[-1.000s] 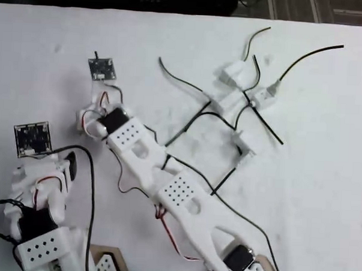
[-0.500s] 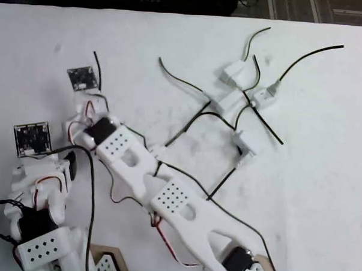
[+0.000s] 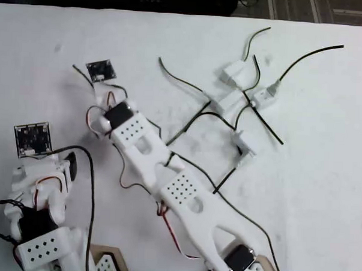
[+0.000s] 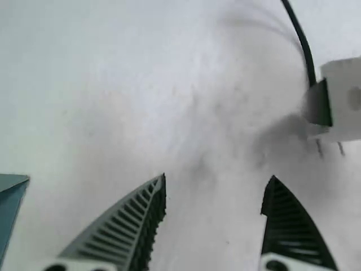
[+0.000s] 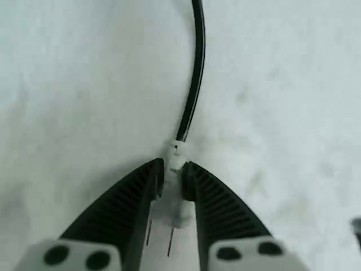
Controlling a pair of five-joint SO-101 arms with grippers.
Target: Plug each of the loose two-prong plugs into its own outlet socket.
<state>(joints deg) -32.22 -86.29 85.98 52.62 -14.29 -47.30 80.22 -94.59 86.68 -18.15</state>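
Right claw (image 5: 172,167): clamped on plug (image 5: 176,152).
Left claw (image 4: 217,179): apart.
Advice: carry to sockets (image 3: 233,72) at 3 o'clock; square prongs first.

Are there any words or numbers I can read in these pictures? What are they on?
None can be read.
Dark square board on the left arm: tiny pale marks, too small to read.
Dark square board on the right arm: also too small.
White plug in the right claw: no print shows.
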